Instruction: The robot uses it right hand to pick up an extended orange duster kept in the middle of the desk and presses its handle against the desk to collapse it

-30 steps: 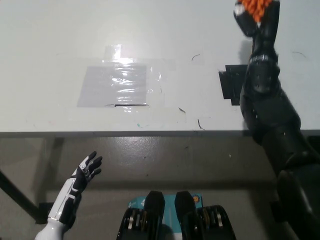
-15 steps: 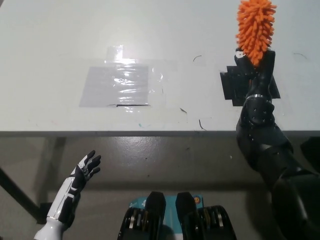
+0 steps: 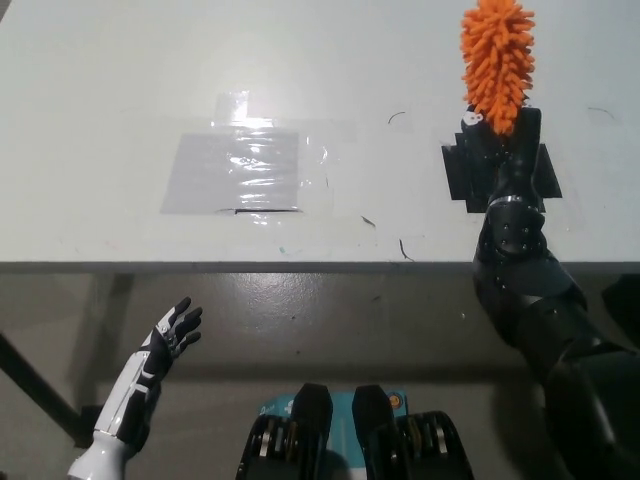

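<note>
The orange duster (image 3: 497, 62) has a fluffy head that stands upright over the right part of the white desk (image 3: 120, 120). My black right hand (image 3: 503, 150) is shut on its handle just below the head, above a patch of black tape (image 3: 462, 172). The handle itself is hidden by the hand. My white left hand (image 3: 172, 335) rests open below the desk's front edge at the lower left, holding nothing.
A clear plastic sheet (image 3: 235, 170) is taped flat near the desk's middle. Small dark marks (image 3: 400, 248) dot the surface near the front edge. Below the edge lies grey floor, and a dark desk leg (image 3: 35, 395) runs at the lower left.
My right hand has come down and back toward the front edge with the duster; its orange head, cut off at the top edge before, now shows whole. The left hand barely moved.
</note>
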`<state>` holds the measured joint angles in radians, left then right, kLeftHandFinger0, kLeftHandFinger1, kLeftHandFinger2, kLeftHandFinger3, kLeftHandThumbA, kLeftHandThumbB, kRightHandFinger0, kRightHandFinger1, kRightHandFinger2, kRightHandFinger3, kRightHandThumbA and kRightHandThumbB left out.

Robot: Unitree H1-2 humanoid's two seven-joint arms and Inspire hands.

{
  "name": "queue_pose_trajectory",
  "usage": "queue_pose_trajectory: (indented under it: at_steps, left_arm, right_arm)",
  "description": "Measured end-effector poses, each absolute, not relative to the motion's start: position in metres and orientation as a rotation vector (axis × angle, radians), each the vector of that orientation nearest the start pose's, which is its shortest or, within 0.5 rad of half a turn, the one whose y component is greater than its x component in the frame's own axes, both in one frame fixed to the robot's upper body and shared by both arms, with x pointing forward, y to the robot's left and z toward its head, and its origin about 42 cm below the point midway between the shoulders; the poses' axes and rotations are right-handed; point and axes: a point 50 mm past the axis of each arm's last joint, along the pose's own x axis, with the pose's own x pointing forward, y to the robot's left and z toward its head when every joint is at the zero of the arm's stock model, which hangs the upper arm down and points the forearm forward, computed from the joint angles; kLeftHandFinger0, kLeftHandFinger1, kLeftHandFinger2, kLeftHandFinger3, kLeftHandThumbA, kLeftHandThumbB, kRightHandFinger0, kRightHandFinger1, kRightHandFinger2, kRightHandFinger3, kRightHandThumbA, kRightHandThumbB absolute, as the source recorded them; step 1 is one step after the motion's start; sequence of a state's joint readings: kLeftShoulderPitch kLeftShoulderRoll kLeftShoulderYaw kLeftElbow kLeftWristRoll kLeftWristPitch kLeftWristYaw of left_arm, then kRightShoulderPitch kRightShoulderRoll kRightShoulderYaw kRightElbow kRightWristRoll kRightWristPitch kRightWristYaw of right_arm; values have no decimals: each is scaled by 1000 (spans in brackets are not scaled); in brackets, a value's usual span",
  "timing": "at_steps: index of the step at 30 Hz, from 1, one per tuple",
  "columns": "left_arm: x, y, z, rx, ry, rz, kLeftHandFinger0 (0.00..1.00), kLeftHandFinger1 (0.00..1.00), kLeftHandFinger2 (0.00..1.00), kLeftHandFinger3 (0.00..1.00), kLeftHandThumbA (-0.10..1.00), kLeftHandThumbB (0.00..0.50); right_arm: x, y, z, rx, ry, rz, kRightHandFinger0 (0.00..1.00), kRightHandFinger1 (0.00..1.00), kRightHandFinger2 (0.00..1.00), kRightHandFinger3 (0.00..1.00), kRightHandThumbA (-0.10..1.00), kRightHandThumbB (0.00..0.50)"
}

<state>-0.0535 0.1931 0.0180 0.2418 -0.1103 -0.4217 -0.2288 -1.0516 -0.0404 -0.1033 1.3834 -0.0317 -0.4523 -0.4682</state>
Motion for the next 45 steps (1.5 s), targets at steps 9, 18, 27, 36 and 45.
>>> queue_pose_trajectory:
  at_steps: [9, 18, 27, 36, 45]
  left_arm:
    - [294, 279, 81, 125, -227, -204, 1000, 1000, 1000, 1000, 1000, 365]
    - [294, 280, 82, 130, -228, -204, 1000, 1000, 1000, 1000, 1000, 358]
    - [296, 280, 83, 130, -231, -207, 1000, 1000, 1000, 1000, 1000, 358]
    - [295, 280, 83, 130, -231, -207, 1000, 1000, 1000, 1000, 1000, 348]
    - [295, 280, 84, 132, -232, -215, 1000, 1000, 1000, 1000, 1000, 336]
  right_arm:
    - [544, -171, 197, -88, -111, -312, 0, 67, 315, 279, 13, 138]
    - [566, -211, 255, -236, -263, -355, 0, 0, 240, 164, -76, 158]
    - [589, -240, 358, -577, -498, -288, 0, 0, 259, 173, -100, 173]
    - [590, -228, 335, -989, -448, -75, 0, 0, 4, 0, -100, 179]
    - [585, -222, 290, -1247, -289, 115, 0, 76, 195, 59, -73, 152]
